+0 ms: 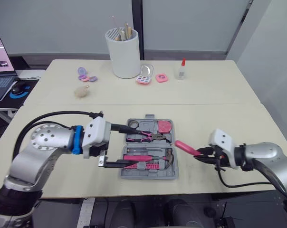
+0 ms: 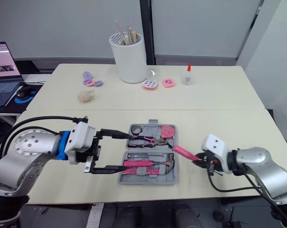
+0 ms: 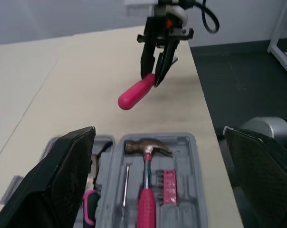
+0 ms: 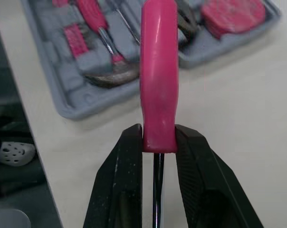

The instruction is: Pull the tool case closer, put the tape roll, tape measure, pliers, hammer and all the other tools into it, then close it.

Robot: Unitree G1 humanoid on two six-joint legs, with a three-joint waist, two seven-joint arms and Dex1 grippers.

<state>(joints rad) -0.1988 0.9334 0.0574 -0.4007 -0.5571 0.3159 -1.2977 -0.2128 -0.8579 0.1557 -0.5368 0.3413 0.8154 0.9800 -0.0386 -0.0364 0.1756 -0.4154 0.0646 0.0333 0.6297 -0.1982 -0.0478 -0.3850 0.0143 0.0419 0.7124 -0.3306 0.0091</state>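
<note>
**On the near table, lower centre: case open, screwdriver held at its right**

At lower left of the head views, the left gripper [image 1: 134,146] has its two black fingers spread wide. One lies over the upper tray of the grey plastic tool case [image 1: 147,176] and the other over the lower tray, at the case's left end. The case lies open and flat on the cream table [image 1: 219,95], at lower centre. Its lower tray holds a pink-handled hammer [image 3: 146,190], and its upper tray holds pink-handled pliers [image 1: 148,136] and a round pink tape measure [image 1: 165,126]. Just right of the case, a pink-handled screwdriver [image 1: 185,147] points its handle toward the case's right edge. At lower right, the right gripper [image 1: 202,155] is clamped on the handle's end, beside the thin metal shaft.
</note>
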